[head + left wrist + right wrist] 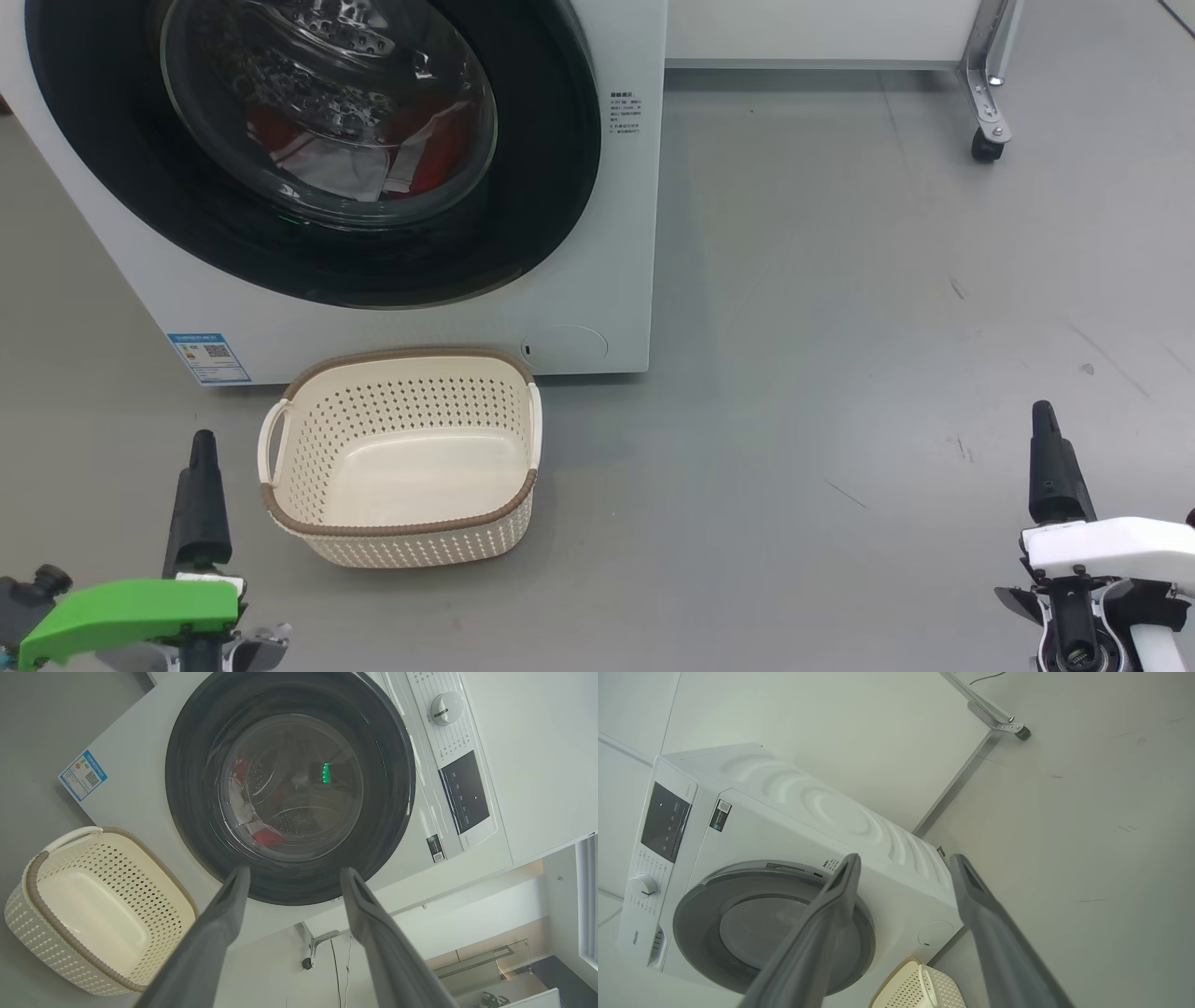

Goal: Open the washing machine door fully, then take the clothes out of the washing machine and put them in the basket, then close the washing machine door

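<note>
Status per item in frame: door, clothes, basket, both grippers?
washing machine door, shut against the washing machine
clothes, in the drum behind the glass
basket, upright on the floor in front of the machine, empty
left gripper, open, holding nothing
right gripper, open, holding nothing

The washing machine door (560, 187) with its glossy black rim is shut on the white washing machine (635, 233). Behind its glass lie the red and white clothes (429, 149). The cream basket (401, 357) stands upright and empty on the floor, just before the machine.
</note>
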Motion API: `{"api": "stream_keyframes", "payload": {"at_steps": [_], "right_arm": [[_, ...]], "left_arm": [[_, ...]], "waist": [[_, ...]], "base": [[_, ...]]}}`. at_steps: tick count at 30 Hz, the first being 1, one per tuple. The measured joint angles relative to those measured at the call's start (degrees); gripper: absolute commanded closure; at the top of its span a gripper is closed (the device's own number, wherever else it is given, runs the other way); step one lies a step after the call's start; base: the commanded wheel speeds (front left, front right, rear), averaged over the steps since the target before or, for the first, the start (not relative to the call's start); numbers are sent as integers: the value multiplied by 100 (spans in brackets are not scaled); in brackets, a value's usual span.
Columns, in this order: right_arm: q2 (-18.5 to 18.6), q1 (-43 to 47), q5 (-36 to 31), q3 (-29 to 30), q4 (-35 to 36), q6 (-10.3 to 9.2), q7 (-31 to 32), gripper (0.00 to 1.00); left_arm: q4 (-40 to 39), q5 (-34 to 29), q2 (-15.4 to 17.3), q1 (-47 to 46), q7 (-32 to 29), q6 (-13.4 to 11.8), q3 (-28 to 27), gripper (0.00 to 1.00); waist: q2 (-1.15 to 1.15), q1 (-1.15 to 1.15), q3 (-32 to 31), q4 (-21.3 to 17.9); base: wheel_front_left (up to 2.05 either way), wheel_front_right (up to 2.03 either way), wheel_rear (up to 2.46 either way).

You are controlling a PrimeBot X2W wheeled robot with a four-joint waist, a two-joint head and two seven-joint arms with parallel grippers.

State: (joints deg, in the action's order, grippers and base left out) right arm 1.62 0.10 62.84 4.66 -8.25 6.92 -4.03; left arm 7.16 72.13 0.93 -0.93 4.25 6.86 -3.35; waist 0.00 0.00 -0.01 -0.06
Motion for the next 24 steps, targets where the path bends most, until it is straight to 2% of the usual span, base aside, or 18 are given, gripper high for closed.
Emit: {"api": "stream_keyframes", "payload": {"at_steps": [6,12,17,24], "right_arm": [[21,-13,-503,-77,124,-54,-114,0],[133,-13,-1299,-212,244,-65,-232,0],[220,-13,-1940,-361,341,-162,-333,0],[227,-13,-2726,-575,434,-248,-453,0]], "left_arm": [[-127,-510,3,-2,96,0,67,0],[-304,-1493,9,-2,199,1,232,0],[-421,-2420,32,-1,300,1,372,0],[-495,-3399,46,5,456,0,662,0]], "waist": [[0,0,-11,-8],[0,0,-19,-21],[0,0,-21,-31],[0,0,-17,-46]], "base": [[0,0,0],[0,0,0],[0,0,0],[0,0,0]]}}
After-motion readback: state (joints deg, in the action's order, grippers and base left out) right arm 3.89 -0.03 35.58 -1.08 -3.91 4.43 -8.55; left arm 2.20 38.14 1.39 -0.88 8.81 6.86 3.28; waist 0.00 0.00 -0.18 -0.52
